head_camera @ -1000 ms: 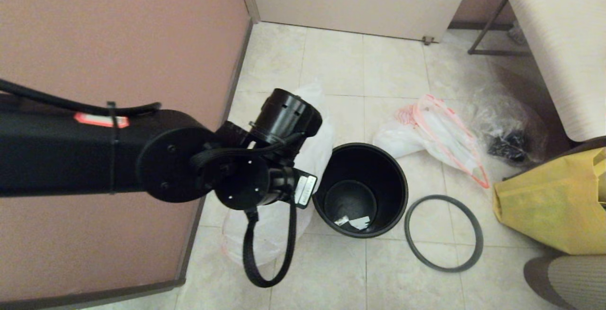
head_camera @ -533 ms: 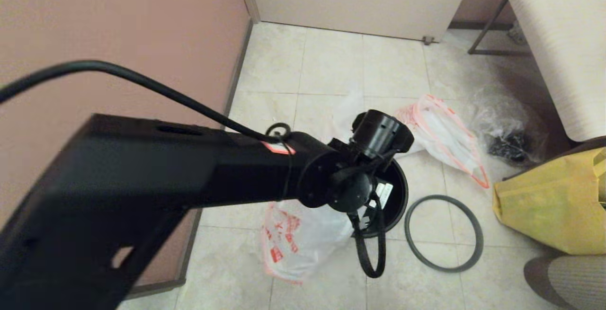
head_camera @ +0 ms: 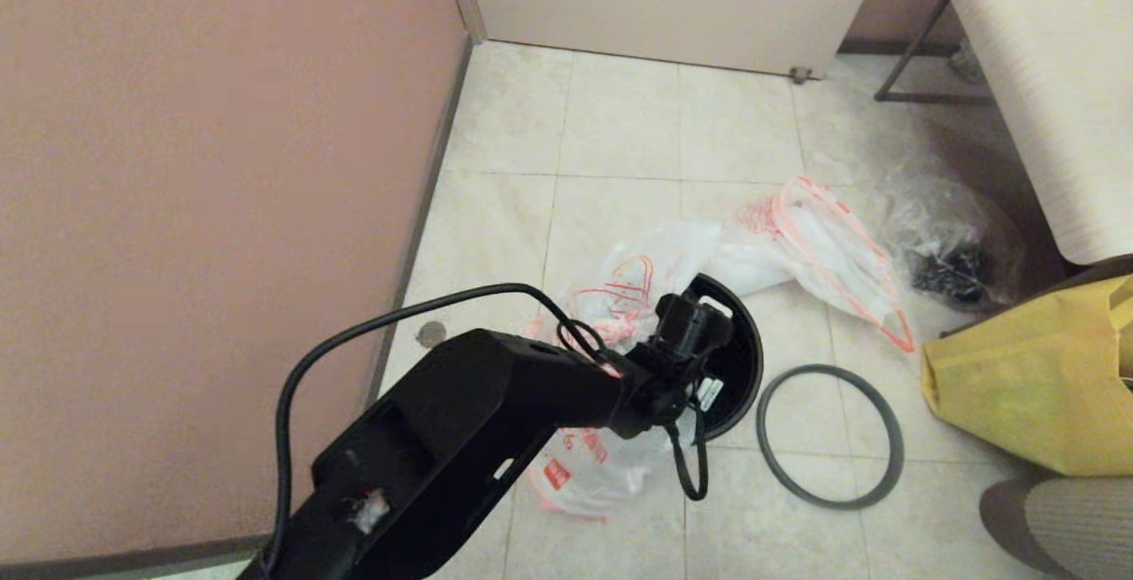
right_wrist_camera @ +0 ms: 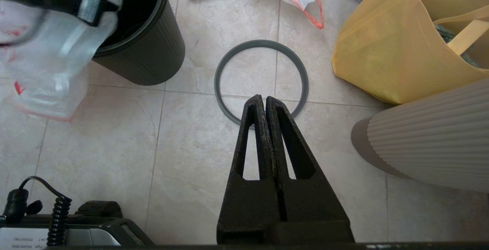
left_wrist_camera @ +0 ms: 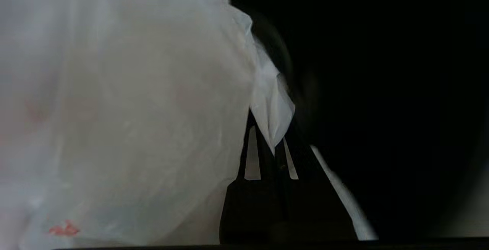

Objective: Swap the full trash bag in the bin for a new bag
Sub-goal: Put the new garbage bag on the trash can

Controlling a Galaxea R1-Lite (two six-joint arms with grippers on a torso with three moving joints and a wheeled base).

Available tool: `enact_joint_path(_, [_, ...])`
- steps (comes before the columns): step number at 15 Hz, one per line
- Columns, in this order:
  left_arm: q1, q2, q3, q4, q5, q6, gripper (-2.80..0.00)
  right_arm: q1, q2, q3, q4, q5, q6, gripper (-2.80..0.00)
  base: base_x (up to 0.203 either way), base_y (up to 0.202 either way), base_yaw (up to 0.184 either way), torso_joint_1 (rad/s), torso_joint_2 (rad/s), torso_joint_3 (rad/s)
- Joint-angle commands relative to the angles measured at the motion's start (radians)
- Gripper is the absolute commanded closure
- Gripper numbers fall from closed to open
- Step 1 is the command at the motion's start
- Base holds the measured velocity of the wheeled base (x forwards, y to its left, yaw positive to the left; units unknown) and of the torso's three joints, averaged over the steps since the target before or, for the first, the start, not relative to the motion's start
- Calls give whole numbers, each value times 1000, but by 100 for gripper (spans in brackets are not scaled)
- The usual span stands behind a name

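Observation:
The new bag (head_camera: 611, 301), white with orange-red lettering, hangs over the left side of the black bin (head_camera: 739, 367) and down to the floor. My left arm (head_camera: 690, 332) reaches down into the bin's mouth. My left gripper (left_wrist_camera: 273, 143) is shut on a fold of the new bag (left_wrist_camera: 114, 108), with the dark inside of the bin beside it. The grey hoop (head_camera: 828, 370) lies on the tiles to the right of the bin. The full trash bag (head_camera: 823, 252) lies behind the bin. My right gripper (right_wrist_camera: 264, 98) hangs shut and empty over the hoop (right_wrist_camera: 261, 42).
A clear crinkled bag (head_camera: 947, 243) with black contents lies at the back right. A yellow bag (head_camera: 1036, 376) stands at the right between a pale bench and a ribbed grey bin. A pink wall (head_camera: 204, 208) runs along the left.
My left arm has swung from beside the wall to over the bin and dropped lower, carrying the new bag with it. The bag now covers the bin's left side.

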Motion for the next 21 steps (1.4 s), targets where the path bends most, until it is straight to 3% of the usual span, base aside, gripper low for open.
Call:
enact_joint_path(1, [45,93,-12,-140,-58,45,0,0,1,0,0,0,0,0,0,0,0,0,0,0])
enact_joint_path(4, [72,107,-18,-169,-202,80,0,0,1,0,0,0,0,0,0,0,0,0,0,0])
enact_joint_path(9, [87,107,-34,-6,-330,110,0,0,1,0,0,0,0,0,0,0,0,0,0,0])
enact_joint_path(12, [94,82,-32,32,-345,111,0,0,1,0,0,0,0,0,0,0,0,0,0,0])
enact_joint_path(16, [92,14,-31,198,-346,111,0,0,1,0,0,0,0,0,0,0,0,0,0,0])
enact_joint_path(18, [94,18,-28,175,-342,109,0,0,1,0,0,0,0,0,0,0,0,0,0,0])
enact_joint_path(21, [84,19,-11,37,-341,104,0,0,1,0,0,0,0,0,0,0,0,0,0,0])
